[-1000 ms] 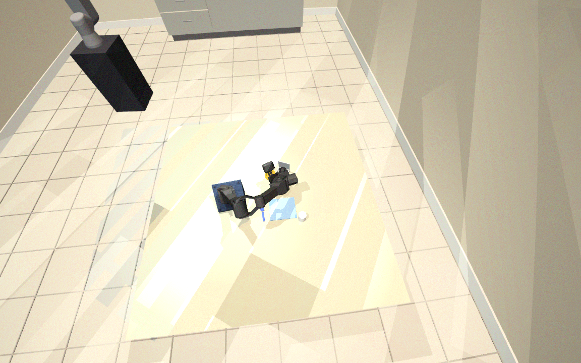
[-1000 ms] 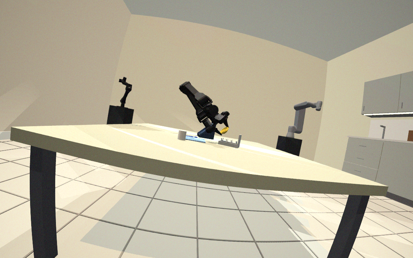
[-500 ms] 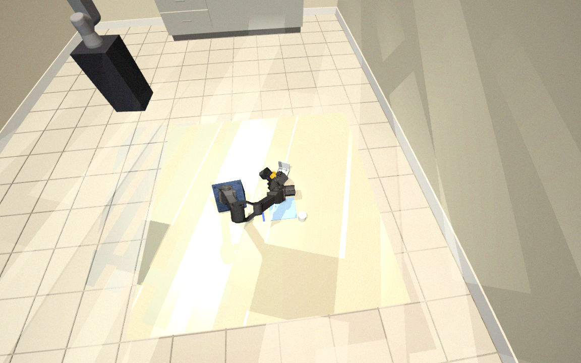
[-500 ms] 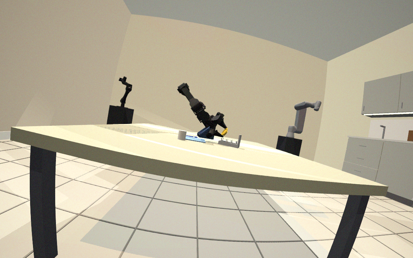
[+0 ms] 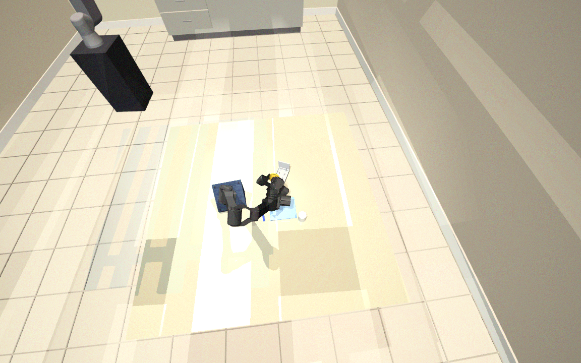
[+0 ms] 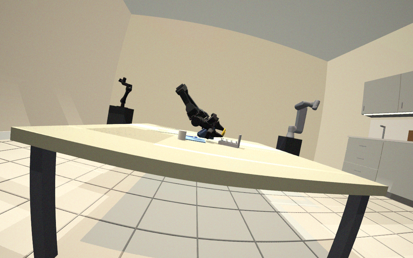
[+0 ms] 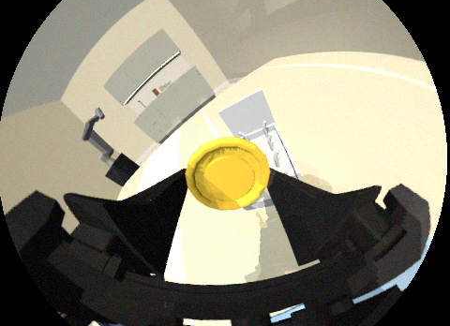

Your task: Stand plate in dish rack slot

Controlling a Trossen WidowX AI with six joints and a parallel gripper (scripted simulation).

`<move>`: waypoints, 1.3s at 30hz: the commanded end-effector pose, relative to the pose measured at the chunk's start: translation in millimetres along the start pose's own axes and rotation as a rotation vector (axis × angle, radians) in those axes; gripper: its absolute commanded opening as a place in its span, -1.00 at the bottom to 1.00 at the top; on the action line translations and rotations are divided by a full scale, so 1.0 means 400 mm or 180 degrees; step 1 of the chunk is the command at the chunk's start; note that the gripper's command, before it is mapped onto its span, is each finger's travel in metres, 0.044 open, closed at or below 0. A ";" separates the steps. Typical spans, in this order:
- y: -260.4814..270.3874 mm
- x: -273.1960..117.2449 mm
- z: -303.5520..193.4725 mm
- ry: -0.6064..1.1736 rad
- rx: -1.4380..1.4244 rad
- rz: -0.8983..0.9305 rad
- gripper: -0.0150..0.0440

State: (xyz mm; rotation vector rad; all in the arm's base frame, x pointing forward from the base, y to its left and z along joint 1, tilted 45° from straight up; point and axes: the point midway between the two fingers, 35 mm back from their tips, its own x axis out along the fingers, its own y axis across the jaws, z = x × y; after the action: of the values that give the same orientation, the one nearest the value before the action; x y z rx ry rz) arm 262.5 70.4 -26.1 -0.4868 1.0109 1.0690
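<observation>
The pincer [image 7: 229, 183] is clamped on the rim of a small yellow plate [image 7: 228, 172], its fingers standing fairly wide around it, and carries it low over the cream counter [image 6: 182, 160], just short of the grey dish rack [image 6: 230, 142]. In the wrist view the plate faces the camera, tilted, with the rack's pegs [image 7: 270, 139] showing just beyond its upper right edge; from the side the arm [image 6: 195, 110] leans steeply forward and the plate [image 6: 223, 131] hangs clear of the counter, near the rack's near end. The step in hand looks to be the carry and alignment before insertion. Doing it well likely means turning the wrist until the plate stands on edge, its face parallel to the rails, then centring its lower rim over a gap and lowering straight down. The grip is best kept until the rim seats between the rails; a tilted entry could catch a peg. A white cup [image 6: 181, 134] and a light blue mat [image 6: 195, 138] lie close beside the path.
</observation>
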 end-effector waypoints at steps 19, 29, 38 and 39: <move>-0.023 -0.071 -0.024 -0.0960 -0.1753 -0.0734 -0.49; -0.023 -0.071 -0.024 -0.0965 -0.1768 -0.0742 -0.49; -0.030 -0.036 -0.011 -0.0947 -0.1744 -0.0734 -0.49; -0.030 -0.036 -0.011 -0.0947 -0.1744 -0.0734 -0.49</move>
State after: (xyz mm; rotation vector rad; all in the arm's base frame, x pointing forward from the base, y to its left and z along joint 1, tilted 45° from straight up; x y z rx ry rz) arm 270.6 53.0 -14.0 -0.8440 0.3699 1.1610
